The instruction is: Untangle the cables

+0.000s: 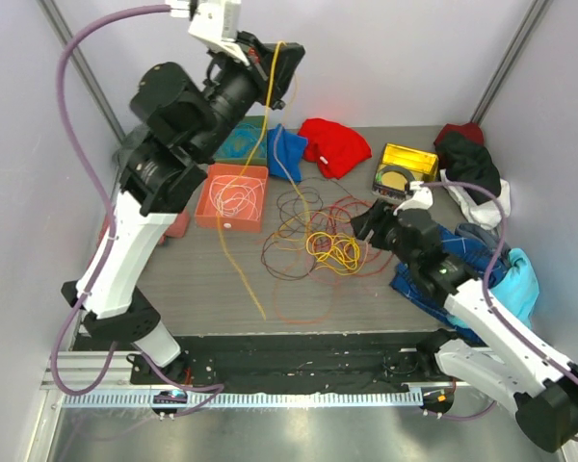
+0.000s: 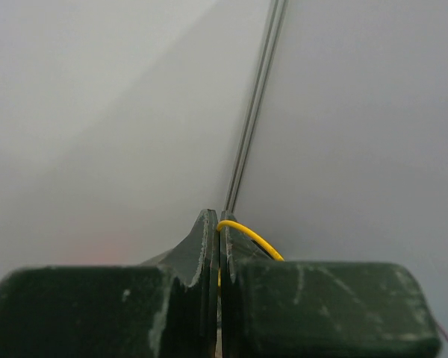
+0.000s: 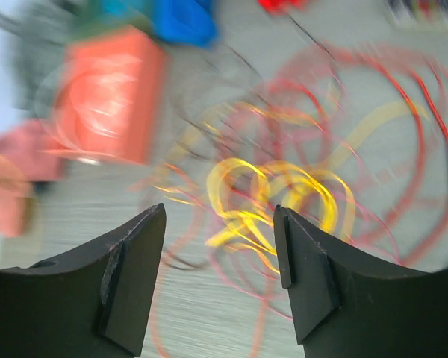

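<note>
The cables (image 1: 313,241) lie in a loose tangle of red, orange, dark and yellow loops in the middle of the table. My left gripper (image 1: 281,60) is raised high at the back and shut on one yellow cable (image 2: 248,233). That yellow cable (image 1: 249,289) hangs down from it and trails across the table's front. My right gripper (image 1: 356,228) hovers open just right of the tangle. In the blurred right wrist view its jaws (image 3: 220,220) stand wide apart above a yellow coil (image 3: 272,198), and nothing is between them.
An orange tray (image 1: 212,214) holding a white cable sits left of the tangle. A blue cloth (image 1: 287,149), a red cloth (image 1: 335,144) and a yellow box (image 1: 405,164) lie at the back. Dark and blue garments (image 1: 472,255) are piled on the right.
</note>
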Available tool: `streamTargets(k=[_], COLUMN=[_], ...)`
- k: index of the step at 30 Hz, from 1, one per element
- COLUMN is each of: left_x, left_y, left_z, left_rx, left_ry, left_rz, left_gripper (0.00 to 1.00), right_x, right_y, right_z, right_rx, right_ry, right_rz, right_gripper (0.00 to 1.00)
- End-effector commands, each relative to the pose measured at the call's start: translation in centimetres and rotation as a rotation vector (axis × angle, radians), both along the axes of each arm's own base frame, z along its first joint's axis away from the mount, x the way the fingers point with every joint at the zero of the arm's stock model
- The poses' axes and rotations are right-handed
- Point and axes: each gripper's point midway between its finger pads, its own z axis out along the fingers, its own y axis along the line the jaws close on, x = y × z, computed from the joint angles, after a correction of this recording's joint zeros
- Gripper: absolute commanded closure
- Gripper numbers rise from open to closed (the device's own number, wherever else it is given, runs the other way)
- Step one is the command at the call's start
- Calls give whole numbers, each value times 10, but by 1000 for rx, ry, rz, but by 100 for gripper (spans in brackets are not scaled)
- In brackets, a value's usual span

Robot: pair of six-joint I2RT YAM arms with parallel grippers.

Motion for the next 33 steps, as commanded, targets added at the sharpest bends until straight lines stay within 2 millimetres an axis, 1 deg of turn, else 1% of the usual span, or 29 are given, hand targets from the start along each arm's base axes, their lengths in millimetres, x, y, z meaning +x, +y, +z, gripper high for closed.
streamTargets(k=[1,2,3,4,5,6,7,8,9,11,12,14,15,18,19,20,21,23,25,26,27,28,29,30,31,33], left_x=[15,21,24,28,35,38,41,49,53,58,65,72,76,82,81,78,77,75,71,70,69,68,67,65,65,64], left_y=[-19,-26,-31,-37,-46,-51,-57,-66,-72,-78,-86,-89,-90,-90,-91,-95,-97,-101,-106,-108,-111,-113,-115,-118,-119,-123], left_z=[-26,-37,-46,-55,-68,-78,-88,-104,-118,-130,-152,-172,-185,-208,-211,-214,-219,-222,-227,-229,-232,-234,-236,-237,-239,-243], left_rx=[65,84,101,113,133,152,166,188,216,234,282,322,352,386,390,385,389,381,383,385,387,390,392,396,399,406], left_ry=[43,62,83,103,130,156,181,212,248,288,337,379,406,459,473,489,502,512,523,526,532,536,539,539,542,546], left_rz=[-10,-13,-17,-27,-32,-40,-50,-55,-59,-61,-60,-41,-29,-1,-7,-31,-44,-58,-74,-78,-87,-92,-94,-102,-103,-108], left_gripper=[100,100,100,100,100,100,100,100,100,100,100,100,100,100,100,100,100,100,100,100,100,100,100,100,100,100], right_x=[-12,-15,-20,-24,-32,-35,-38,-42,-44,-48,-48,-51,-51,-53,-52,-50,-50,-44,-40,-38,-33,-32,-31,-29,-30,-29], right_y=[16,18,22,25,33,37,38,40,42,43,42,40,40,40,40,42,44,48,53,55,60,64,68,73,79,85], right_z=[82,91,109,118,125,137,143,147,151,156,157,157,157,162,161,169,170,176,177,183,179,179,183,181,182,190], right_rx=[25,35,70,92,131,159,180,196,205,213,214,213,212,229,233,249,260,275,277,285,284,291,304,310,321,323], right_ry=[-180,-204,-263,-293,-307,-347,-365,-376,-389,-407,-410,-417,-420,-447,-449,-483,-488,-515,-524,-547,-534,-534,-551,-546,-548,-579], right_rz=[150,175,203,227,280,299,312,333,344,361,361,359,359,359,359,362,366,371,383,387,392,402,411,420,434,437], right_gripper=[32,32,32,32,32,32,32,32,32,32,32,32,32,32,32,32,32,32,32,32,32,32,32,32,32,32])
